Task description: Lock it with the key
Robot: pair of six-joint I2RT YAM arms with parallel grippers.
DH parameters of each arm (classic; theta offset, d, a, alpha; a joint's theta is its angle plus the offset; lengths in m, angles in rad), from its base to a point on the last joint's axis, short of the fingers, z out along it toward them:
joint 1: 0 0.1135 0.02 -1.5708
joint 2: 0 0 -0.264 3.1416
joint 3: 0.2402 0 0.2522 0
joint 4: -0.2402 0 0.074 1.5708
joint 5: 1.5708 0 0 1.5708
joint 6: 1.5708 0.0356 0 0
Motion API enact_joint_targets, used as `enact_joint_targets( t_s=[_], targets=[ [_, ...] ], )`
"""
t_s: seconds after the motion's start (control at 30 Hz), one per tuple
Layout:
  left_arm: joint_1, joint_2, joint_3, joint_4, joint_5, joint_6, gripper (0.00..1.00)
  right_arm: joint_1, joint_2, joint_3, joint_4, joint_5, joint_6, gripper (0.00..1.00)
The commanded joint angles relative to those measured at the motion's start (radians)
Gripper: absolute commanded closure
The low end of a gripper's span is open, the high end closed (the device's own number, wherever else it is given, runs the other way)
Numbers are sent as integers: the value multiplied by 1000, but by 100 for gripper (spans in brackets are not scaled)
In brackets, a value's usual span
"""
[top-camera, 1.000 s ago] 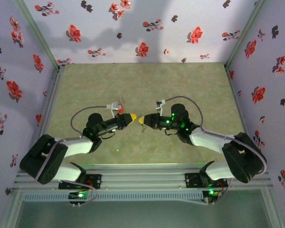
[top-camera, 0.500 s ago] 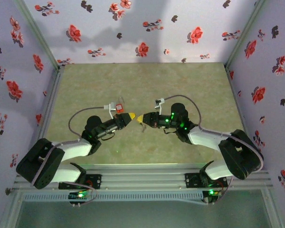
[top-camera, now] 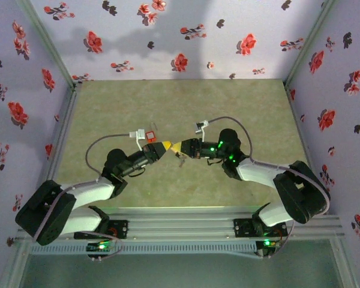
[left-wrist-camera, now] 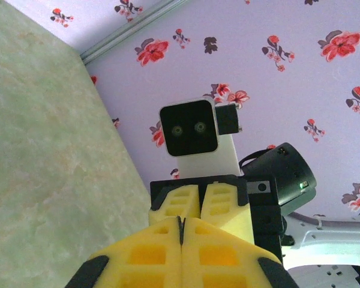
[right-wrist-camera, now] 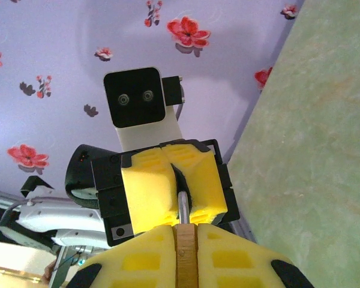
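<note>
The key, a thin silver shaft, lies with its long axis running left to right along the line between the two claws. Its tip points right, at the lock. The left claw is closed on the key, its yellow fingers pressed together with only a seam between them. The right claw is clamped on the lock, which shows as a brass-coloured strip between its fingers. The claws meet tip to tip over the middle of the table. The key reaches the lock's edge; I cannot tell whether it is inside.
</note>
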Motion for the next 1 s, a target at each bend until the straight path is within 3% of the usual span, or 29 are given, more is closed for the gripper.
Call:
enact_joint_targets(
  t_s=[0.0,0.3,0.4,0.57,0.67,0.73,0.97],
  targets=[
    [-113,-13,5,37,250,44,100,16,27,69,87,46,24,100],
    [-112,-8,43,20,251,-1,100,16,10,53,9,59,-15,100],
    [-112,-6,56,17,251,-9,90,19,-4,46,-23,61,-33,100],
    [-112,-2,67,16,258,-16,85,25,-17,46,-67,65,-61,100],
    [-112,3,66,17,261,-18,89,31,-17,49,-81,64,-71,100],
    [-112,7,65,18,262,-18,99,36,-17,51,-92,64,-81,100],
    [-112,0,54,10,231,-11,100,43,-28,53,-152,69,-120,100]
  ],
)
